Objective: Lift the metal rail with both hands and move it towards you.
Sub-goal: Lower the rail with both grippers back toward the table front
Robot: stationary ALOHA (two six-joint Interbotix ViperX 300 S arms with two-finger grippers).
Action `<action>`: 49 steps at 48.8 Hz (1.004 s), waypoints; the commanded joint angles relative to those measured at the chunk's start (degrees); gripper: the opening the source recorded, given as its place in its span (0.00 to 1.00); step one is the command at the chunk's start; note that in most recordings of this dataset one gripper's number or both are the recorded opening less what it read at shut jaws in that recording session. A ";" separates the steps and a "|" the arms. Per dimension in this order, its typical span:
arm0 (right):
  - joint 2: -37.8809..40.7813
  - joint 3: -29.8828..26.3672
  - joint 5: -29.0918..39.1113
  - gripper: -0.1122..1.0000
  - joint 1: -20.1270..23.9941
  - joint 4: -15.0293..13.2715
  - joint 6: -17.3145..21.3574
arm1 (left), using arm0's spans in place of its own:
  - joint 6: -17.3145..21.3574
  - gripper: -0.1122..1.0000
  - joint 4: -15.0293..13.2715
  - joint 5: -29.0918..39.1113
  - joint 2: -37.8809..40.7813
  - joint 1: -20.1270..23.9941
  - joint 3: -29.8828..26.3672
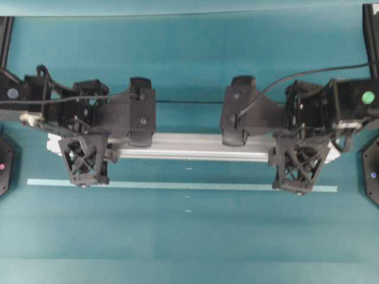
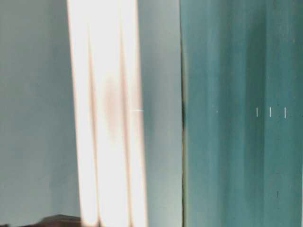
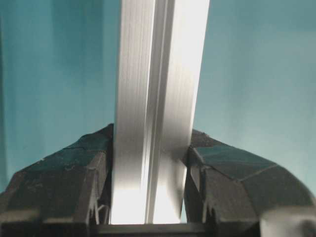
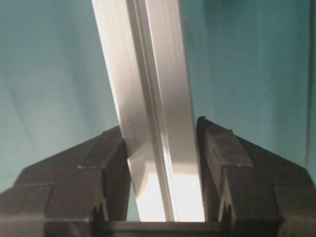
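The metal rail [image 1: 195,148] is a long grooved silver bar held up left to right in the air above the middle of the teal table [image 1: 189,242]. My left gripper [image 1: 87,158] is shut on its left end, and my right gripper [image 1: 301,161] is shut on its right end. The left wrist view shows the metal rail [image 3: 158,98] running up from between the black fingers [image 3: 64,182], which press both its sides. In the right wrist view the metal rail [image 4: 148,84] leans slightly left between the fingers [image 4: 232,168]. The table-level view shows the metal rail [image 2: 106,113] as a bright blurred band close to the lens.
A thin pale tape strip [image 1: 183,186] lies on the table just in front of the rail, parallel to it. Black arm bases stand at the left edge [image 1: 5,163] and right edge [image 1: 372,174]. A black cable [image 1: 296,77] trails from the right arm.
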 commanded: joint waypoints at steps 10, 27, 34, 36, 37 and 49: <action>2.29 6.24 -8.26 0.46 -0.44 -0.44 0.62 | -0.79 0.38 -0.09 -7.21 1.85 0.79 4.13; 5.80 11.51 -19.25 0.46 -0.26 -0.44 0.18 | -1.32 0.38 -0.09 -16.26 6.24 0.62 10.20; 6.86 13.18 -21.71 0.46 0.18 -0.44 0.26 | -1.32 0.38 -0.09 -19.34 7.47 0.44 11.95; 7.12 13.54 -22.41 0.46 0.44 -0.44 0.26 | -1.32 0.38 -0.09 -20.13 7.73 0.44 12.39; 7.29 13.71 -22.85 0.46 0.62 -0.44 0.26 | -1.32 0.38 -0.18 -20.48 7.82 0.44 12.66; 8.96 16.96 -28.65 0.46 1.05 -0.44 0.53 | -1.49 0.38 -0.09 -24.79 9.58 0.35 15.29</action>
